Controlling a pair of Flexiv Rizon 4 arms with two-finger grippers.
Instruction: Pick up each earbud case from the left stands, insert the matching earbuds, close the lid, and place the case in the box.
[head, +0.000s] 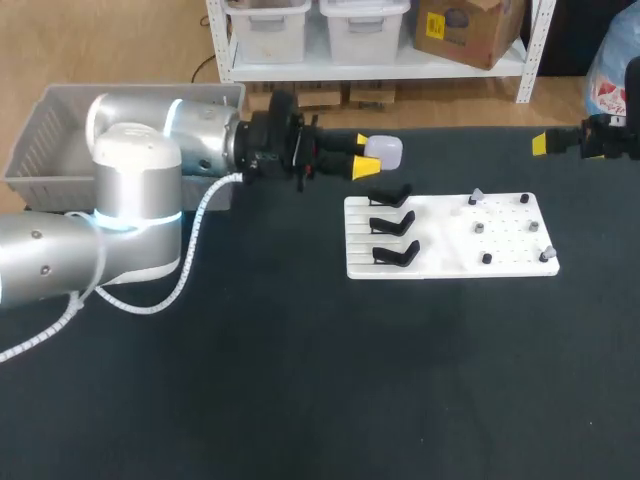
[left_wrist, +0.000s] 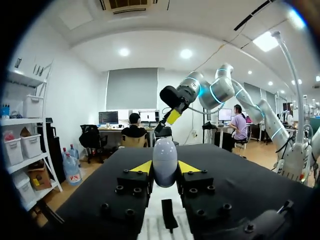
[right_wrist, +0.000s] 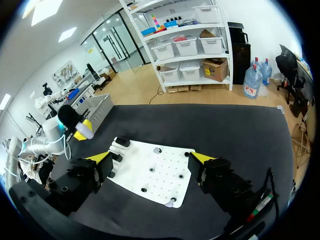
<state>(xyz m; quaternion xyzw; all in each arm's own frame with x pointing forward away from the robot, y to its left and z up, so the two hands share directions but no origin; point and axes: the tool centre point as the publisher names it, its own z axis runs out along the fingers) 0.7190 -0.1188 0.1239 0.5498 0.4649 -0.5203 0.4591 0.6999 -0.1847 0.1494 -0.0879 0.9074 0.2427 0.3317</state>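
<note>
My L jaws clamp pale rounded earbud case (head: 384, 150), pick-up done (R jaws gape, empty); next, prob.: R fetches grey earbuds (head: 478, 227).

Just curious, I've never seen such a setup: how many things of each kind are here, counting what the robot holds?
Case: 1
Black stands: 3
Small pieces: 6
White board: 1
Grey box: 1
Total: 12

A robotics lab: my left arm (head: 130, 200) and right arm (head: 612, 140) flank a black work table (head: 300, 380) carrying a white fixture board (head: 440, 248) with black stands (head: 392, 224), beside a grey plastic box (head: 40, 130).
</note>
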